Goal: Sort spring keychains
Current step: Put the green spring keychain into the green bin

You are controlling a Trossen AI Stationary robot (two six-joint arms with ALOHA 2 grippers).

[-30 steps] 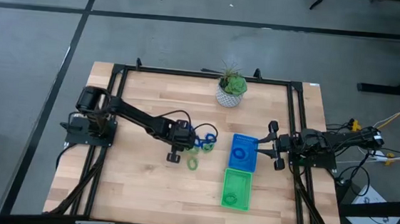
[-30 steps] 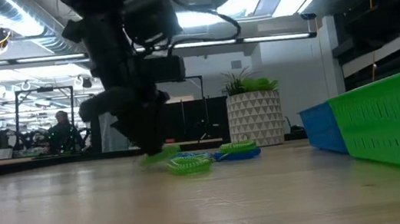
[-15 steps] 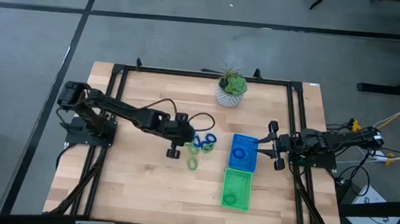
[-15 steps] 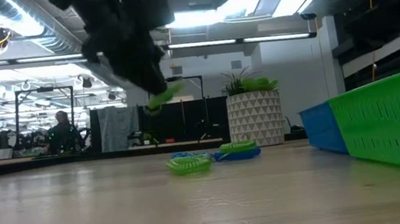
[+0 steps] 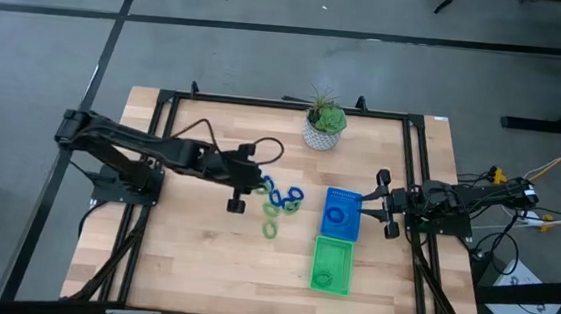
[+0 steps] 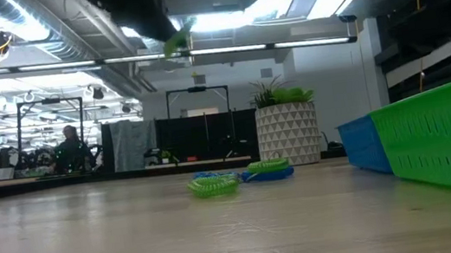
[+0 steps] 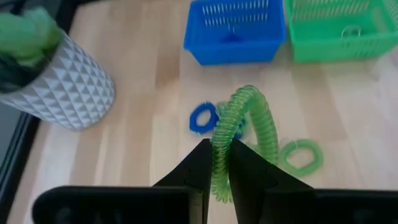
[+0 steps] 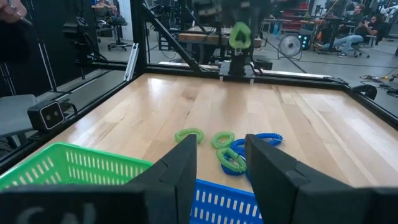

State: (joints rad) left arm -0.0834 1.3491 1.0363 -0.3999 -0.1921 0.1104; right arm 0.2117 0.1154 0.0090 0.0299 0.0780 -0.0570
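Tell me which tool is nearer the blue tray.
Right. The right tool waits open just beside the blue tray, at the table's right edge. The left tool, holding a green spring keychain, hangs farther off, beyond the loose keychains.

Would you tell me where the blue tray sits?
In the high view the blue tray lies right of centre, between the green tray and the potted plant.

Left gripper pinching green coiled keychain. Blue tray at twelve o'clock, green tray at one, white planter at ten, loose keychains beneath.
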